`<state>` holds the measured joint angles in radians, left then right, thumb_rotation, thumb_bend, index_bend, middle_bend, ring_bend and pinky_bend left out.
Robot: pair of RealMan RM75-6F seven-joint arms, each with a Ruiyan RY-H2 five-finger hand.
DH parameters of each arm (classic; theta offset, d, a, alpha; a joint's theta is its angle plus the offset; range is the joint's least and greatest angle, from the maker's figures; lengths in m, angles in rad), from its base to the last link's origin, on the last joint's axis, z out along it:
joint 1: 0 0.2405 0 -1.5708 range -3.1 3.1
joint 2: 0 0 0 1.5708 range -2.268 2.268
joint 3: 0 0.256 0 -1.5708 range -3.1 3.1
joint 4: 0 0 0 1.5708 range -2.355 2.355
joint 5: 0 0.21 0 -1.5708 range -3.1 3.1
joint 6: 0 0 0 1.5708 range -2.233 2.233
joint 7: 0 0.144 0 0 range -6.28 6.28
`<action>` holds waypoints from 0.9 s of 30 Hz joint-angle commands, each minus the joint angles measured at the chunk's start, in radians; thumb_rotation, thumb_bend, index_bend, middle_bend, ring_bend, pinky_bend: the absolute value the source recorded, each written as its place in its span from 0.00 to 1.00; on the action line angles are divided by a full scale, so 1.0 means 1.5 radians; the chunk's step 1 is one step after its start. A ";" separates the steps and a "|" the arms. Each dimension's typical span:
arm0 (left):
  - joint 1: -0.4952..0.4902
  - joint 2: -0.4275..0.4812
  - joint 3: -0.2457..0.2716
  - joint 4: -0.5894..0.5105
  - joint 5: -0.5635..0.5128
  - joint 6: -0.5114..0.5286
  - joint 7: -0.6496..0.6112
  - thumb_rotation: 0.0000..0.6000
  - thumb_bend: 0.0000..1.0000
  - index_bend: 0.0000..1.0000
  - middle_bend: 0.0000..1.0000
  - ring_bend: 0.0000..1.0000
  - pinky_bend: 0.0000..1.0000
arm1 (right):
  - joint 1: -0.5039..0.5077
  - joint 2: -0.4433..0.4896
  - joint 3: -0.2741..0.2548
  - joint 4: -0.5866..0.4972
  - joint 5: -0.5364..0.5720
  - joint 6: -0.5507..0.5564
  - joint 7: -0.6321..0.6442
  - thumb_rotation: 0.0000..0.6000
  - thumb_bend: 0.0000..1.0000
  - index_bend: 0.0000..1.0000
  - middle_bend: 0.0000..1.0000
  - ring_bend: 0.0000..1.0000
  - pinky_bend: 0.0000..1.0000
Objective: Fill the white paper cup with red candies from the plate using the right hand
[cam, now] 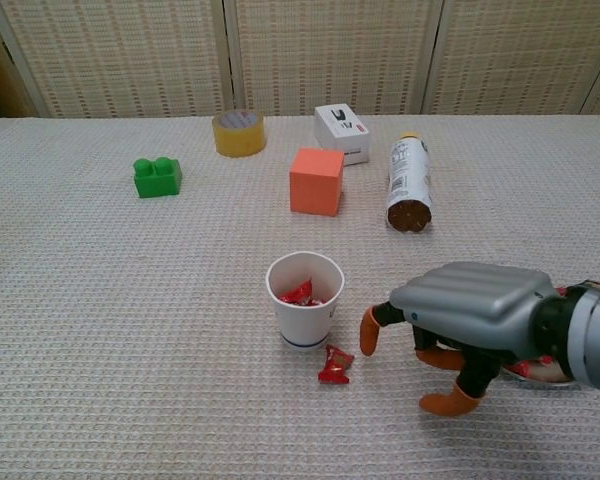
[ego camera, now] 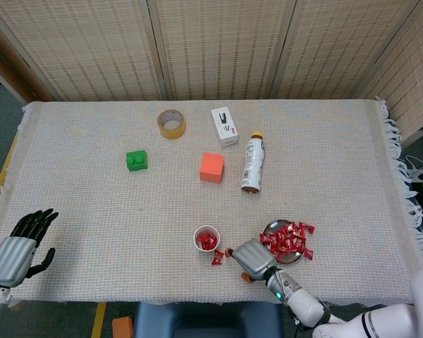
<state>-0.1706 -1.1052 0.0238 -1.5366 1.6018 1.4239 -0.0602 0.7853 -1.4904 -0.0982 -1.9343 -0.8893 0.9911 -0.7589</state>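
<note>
The white paper cup [ego camera: 206, 239] [cam: 304, 299] stands upright near the table's front with a few red candies inside. One red candy [ego camera: 216, 258] [cam: 334, 365] lies on the cloth just in front of it. The metal plate [ego camera: 272, 229] heaped with red candies [ego camera: 287, 240] sits to the cup's right; in the chest view my right hand hides most of it. My right hand [ego camera: 252, 256] [cam: 470, 328] hovers low between cup and plate, palm down, fingers apart, holding nothing. My left hand [ego camera: 17, 246] rests open at the table's front left corner.
Behind the cup stand an orange cube [ego camera: 211, 167] [cam: 316, 181], a lying bottle [ego camera: 252, 163] [cam: 408, 184], a white box [ego camera: 224, 126] [cam: 342, 133], a tape roll [ego camera: 171, 124] [cam: 239, 132] and a green brick [ego camera: 136, 160] [cam: 157, 177]. The table's front edge is close to my right hand.
</note>
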 commanded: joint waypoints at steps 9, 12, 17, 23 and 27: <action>0.001 0.002 0.003 0.001 0.005 0.002 -0.004 1.00 0.47 0.00 0.00 0.00 0.09 | -0.016 -0.067 -0.001 0.055 -0.056 0.023 0.010 1.00 0.22 0.27 0.92 0.91 1.00; 0.001 0.003 0.002 0.001 0.005 0.002 -0.006 1.00 0.47 0.00 0.00 0.00 0.09 | -0.021 -0.070 0.001 0.058 -0.064 0.026 0.016 1.00 0.22 0.27 0.92 0.91 1.00; 0.001 0.003 0.002 0.001 0.005 0.001 -0.006 1.00 0.47 0.00 0.00 0.00 0.09 | -0.023 -0.070 0.004 0.059 -0.070 0.028 0.018 1.00 0.22 0.27 0.92 0.91 1.00; 0.000 0.003 0.004 0.000 0.006 -0.001 -0.005 1.00 0.47 0.00 0.00 0.00 0.09 | -0.027 -0.075 0.008 0.067 -0.081 0.026 0.025 1.00 0.22 0.28 0.92 0.91 1.00; 0.000 0.004 0.004 0.000 0.007 0.000 -0.007 1.00 0.47 0.00 0.00 0.00 0.09 | -0.028 -0.090 0.012 0.080 -0.083 0.022 0.025 1.00 0.22 0.28 0.92 0.91 1.00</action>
<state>-0.1703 -1.0991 0.0296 -1.5361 1.6124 1.4241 -0.0714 0.7440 -1.6220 -0.0825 -1.8172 -1.0136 1.0263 -0.7218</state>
